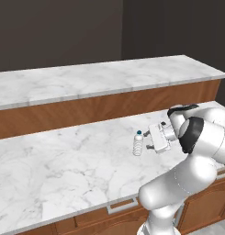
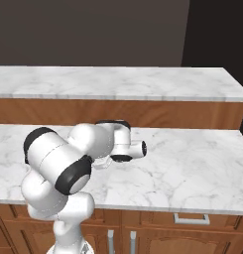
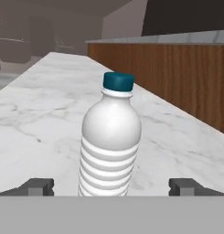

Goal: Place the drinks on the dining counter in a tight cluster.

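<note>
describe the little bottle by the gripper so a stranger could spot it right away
On the lower marble counter, below the brown wood panel, a small bottle stands upright in front of the open gripper. Its ribbed pale body and dark teal cap mark it out.

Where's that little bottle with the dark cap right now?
The little bottle stands upright on the lower marble counter, just ahead of the open gripper, below the wood-panelled raised counter.

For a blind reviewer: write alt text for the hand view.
A small white ribbed bottle with a dark teal cap stands upright on a white marble counter, centred between the open gripper's two dark fingertips, which sit apart from it. A wood-panelled wall under a higher marble slab rises at right.
</note>
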